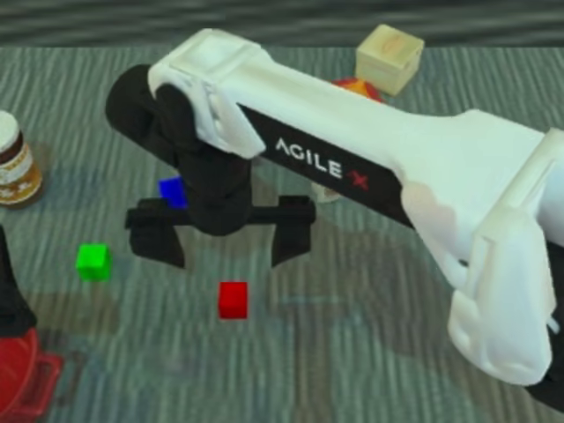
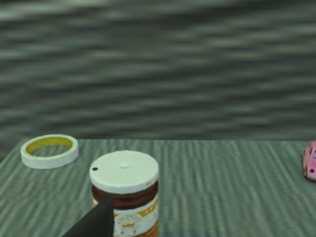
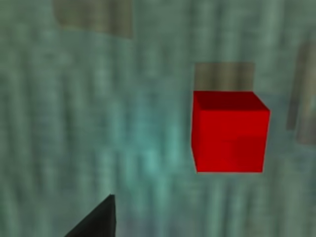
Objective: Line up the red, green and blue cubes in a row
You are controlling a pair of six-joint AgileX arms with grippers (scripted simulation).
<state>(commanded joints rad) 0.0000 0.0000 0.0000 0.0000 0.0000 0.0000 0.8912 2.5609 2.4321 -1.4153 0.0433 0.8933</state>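
three tiny plain cubes, red, green, blue, below the right hand with fingers spread

I am seeing bare table around the red cube, the green cube standing well apart, my right gripper's spread fingers hovering just above.

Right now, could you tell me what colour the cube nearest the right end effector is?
Bright red: the red cube, shown best in the right wrist view.
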